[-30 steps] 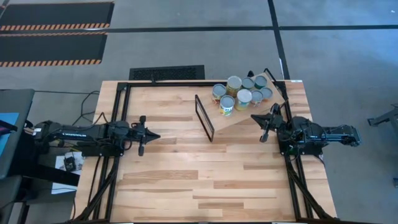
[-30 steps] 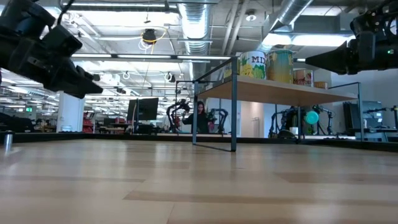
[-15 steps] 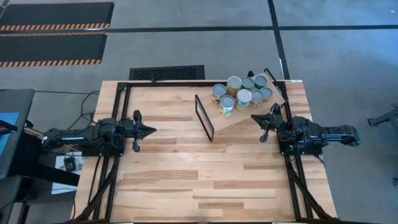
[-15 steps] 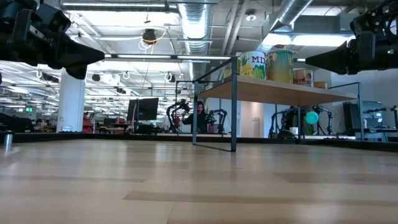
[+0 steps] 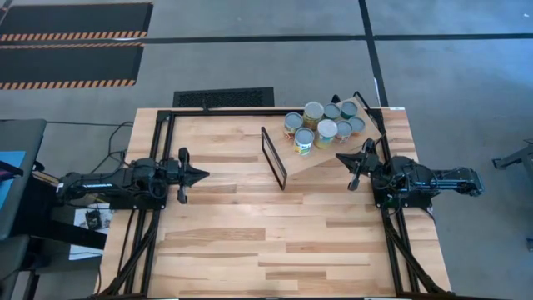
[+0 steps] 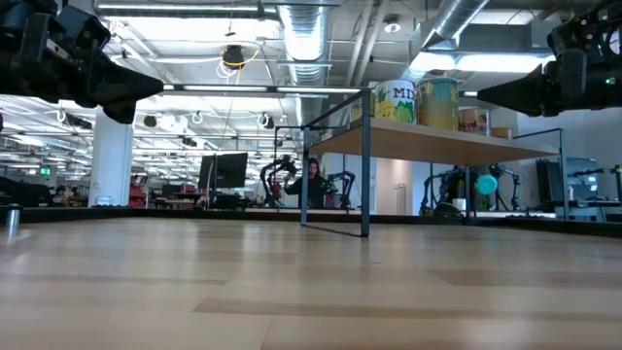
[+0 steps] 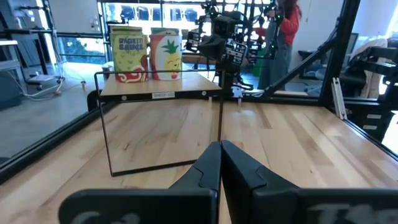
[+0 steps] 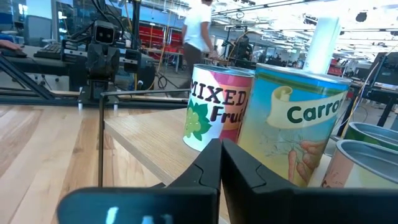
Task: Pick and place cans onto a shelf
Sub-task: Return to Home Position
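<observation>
Cans grouped on the shelf, an arm at either side.
The cans (image 5: 322, 123) stand bunched on the slanted shelf (image 5: 310, 163), on the side away from the table's middle. The right gripper (image 5: 339, 156) hangs just beside the shelf. The left gripper (image 5: 204, 175) is well apart, over the surface (image 5: 250, 233). Both pairs of fingers are clenched on nothing.

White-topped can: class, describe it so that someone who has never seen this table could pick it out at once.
On the wooden table, find the slanted shelf by the right arm, where eight cans cluster. In the row nearer the table's middle, the white-topped can is second from the black frame. Its top is white; its neighbours' are silvery or grey.
</observation>
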Controlling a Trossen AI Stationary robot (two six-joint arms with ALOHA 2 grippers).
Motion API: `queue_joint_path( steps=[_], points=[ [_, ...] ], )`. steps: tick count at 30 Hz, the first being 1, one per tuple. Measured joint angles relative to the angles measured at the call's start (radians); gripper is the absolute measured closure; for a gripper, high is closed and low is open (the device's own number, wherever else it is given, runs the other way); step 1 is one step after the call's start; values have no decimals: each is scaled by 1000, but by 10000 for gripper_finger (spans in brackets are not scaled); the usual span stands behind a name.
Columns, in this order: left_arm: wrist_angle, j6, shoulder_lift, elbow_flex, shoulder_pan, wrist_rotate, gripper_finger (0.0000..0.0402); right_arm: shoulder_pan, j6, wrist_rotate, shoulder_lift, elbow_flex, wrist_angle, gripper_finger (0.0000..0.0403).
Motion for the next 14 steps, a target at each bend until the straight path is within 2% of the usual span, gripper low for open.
queue_joint_path(
  steps=[14],
  points=[
    [0,-3,0,0,0,0,401,0,0,0,0,0,0,372]
  ],
)
